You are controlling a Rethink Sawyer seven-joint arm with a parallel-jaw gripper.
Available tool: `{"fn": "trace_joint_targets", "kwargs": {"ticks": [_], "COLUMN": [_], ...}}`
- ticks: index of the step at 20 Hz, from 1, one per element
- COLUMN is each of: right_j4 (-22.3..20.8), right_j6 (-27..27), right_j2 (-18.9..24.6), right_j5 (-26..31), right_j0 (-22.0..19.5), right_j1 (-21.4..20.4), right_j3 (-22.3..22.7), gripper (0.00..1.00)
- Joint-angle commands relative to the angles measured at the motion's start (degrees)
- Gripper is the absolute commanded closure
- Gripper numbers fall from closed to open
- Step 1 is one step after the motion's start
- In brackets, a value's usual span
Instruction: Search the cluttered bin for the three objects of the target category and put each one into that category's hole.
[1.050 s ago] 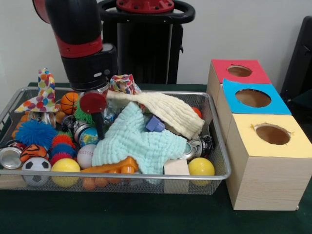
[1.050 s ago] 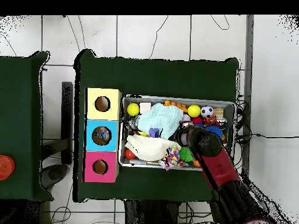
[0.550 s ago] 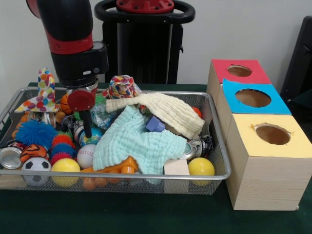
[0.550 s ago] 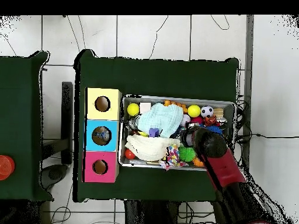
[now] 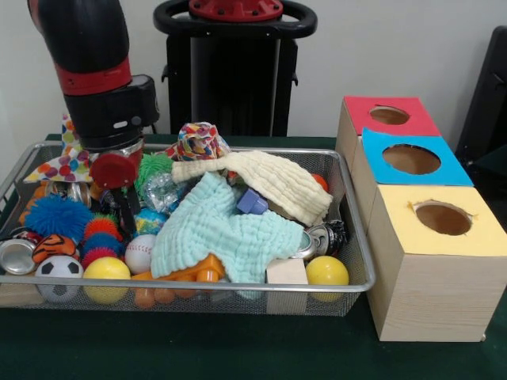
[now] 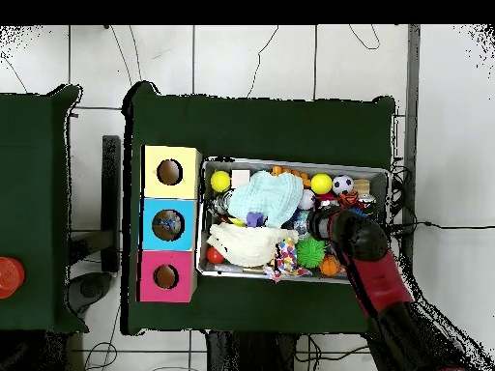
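We're probing the bin (image 5: 348,229), gripper (image 5: 125,212) down btwn balls; it's not holding anything. Descend slow, avoid snagging the mint cloth (image 5: 226,233), target 1 ball.

A plain white wall (image 5: 412,47) stands behind everything. The desk (image 5: 238,356) has a dark green cloth on top. A dark chair (image 5: 489,95) stands at one side, by the wall. From above, the floor (image 6: 251,58) is made of big white tiles with dark lines between them. Thin black cables (image 6: 261,53) lie across the tiles. A second green desk (image 6: 34,213) stands beside the first one, with a gap between them. A small red thing (image 6: 8,275) sits on it.
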Motion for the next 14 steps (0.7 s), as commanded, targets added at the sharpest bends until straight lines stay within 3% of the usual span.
{"fn": "trace_joint_targets", "kwargs": {"ticks": [1, 4, 6, 11, 14], "right_j4": [0.5, -5.0, -7.1, -6.9, -9.0], "right_j6": [9.1, 5.9, 6.2, 10.1, 12.9], "right_j2": [16.9, 7.3, 5.2, 9.4, 15.5], "right_j5": [-6.4, -7.8, -11.5, -13.0, -18.0], "right_j0": [-6.8, -0.6, 1.2, -0.7, -5.5], "right_j1": [5.9, 4.6, 4.1, 4.4, 8.0], "right_j3": [4.4, 0.5, 0.9, 3.6, 4.2], "gripper": [0.0, 0.0, 0.0, 0.0, 0.0]}}
